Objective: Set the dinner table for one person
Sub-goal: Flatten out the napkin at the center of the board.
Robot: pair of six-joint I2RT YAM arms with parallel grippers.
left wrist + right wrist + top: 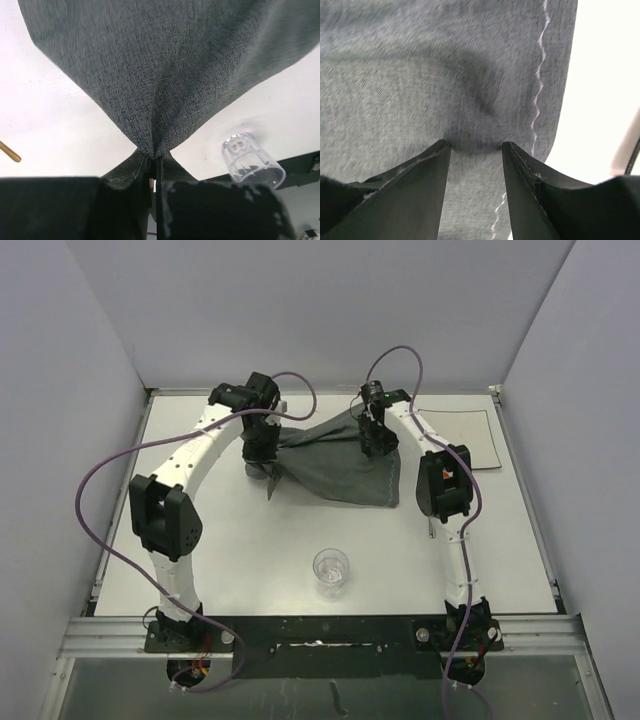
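Where the left gripper [155, 165] meets the dark grey woven cloth placemat [165, 75], its fingers are pressed together on a pinched corner, and the tips are buried in the fold. Right gripper [475, 145]: fingers spread partway, tips at the cloth, a dark pucker between them. That pucker is not gripped, as the fingers are still apart. Placemat bunched between the two grippers, its true outline lost.

Large flat white rectangular dinner table [250, 550] lies beneath both grippers, long axis running left to right across the arms. Clear plastic cup [250, 160] stands upright on it, nearer the bases than either gripper. Thin gold stick [9, 151] beside the left gripper, cut off at the frame edge, unidentifiable.
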